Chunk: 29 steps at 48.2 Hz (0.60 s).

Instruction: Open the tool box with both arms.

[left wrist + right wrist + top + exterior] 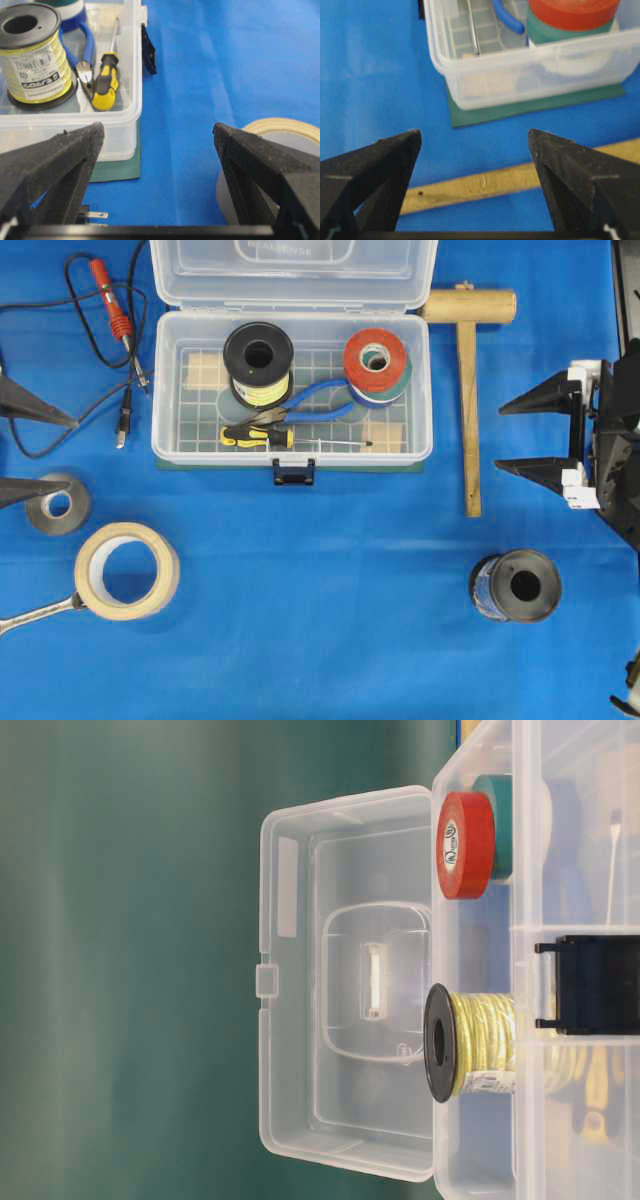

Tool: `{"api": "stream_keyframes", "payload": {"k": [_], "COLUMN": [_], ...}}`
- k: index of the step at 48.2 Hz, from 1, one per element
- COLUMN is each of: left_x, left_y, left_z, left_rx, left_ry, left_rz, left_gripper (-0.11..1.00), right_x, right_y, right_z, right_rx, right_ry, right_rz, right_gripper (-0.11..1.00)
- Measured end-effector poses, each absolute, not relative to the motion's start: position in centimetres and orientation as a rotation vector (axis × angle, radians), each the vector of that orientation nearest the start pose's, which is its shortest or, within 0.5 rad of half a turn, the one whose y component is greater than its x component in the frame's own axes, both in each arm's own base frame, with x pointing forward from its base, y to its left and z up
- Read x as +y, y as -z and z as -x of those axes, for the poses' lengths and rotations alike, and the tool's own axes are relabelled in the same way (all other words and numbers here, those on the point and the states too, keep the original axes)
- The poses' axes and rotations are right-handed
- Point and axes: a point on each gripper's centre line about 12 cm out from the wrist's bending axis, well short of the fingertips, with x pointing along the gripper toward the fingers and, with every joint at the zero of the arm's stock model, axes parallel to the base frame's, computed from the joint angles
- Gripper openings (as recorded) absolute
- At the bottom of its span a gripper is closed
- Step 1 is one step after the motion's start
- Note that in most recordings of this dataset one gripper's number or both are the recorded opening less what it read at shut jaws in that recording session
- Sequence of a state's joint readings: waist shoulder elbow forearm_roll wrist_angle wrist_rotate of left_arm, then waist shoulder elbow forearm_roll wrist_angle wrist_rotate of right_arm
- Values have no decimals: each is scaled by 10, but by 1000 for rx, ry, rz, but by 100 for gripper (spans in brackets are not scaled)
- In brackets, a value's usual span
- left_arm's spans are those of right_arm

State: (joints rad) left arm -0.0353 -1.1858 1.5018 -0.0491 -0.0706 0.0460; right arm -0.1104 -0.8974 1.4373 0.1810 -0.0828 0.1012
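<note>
Tool box (292,390) at the bench's far edge, near mid-width, lid already thrown back. Thin clear plastic — probably light, slick, somewhat flexy; best gripped at lid rim or latch (293,472). Left gripper (30,452) and right gripper (545,435) spread wide, holding nothing.

Blue table (330,640): tool box (292,445), mallet (468,390).

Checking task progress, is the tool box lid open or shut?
Open: the tool box has its lid swung back, exposing the wire spool and tape rolls.
</note>
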Motion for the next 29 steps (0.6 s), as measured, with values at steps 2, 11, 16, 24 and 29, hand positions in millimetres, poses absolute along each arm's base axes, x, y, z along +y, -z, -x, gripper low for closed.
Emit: {"api": "stream_keyframes", "payload": {"k": [2, 11, 16, 24, 29], "left_x": [-5, -5, -5, -5, -5], "left_y": [-173, -172, -172, -172, -172], "left_z": [-144, -144, -144, -144, -144], "left_rx": [244, 242, 242, 242, 242], "left_ry": [33, 33, 33, 33, 33], "left_rz": [-4, -5, -5, -4, -4], "left_gripper": [89, 89, 89, 89, 89], "right_x": [-20, -20, -20, -20, -20], "right_y": [-154, -153, -153, -153, -154], "right_z": [-164, -164, -164, -164, -164], "right_rx": [435, 435, 435, 435, 433], "right_ry": [190, 190, 189, 189, 189], "right_rz": [-301, -301, -302, -302, -301], "right_gripper": [86, 86, 85, 85, 85]}}
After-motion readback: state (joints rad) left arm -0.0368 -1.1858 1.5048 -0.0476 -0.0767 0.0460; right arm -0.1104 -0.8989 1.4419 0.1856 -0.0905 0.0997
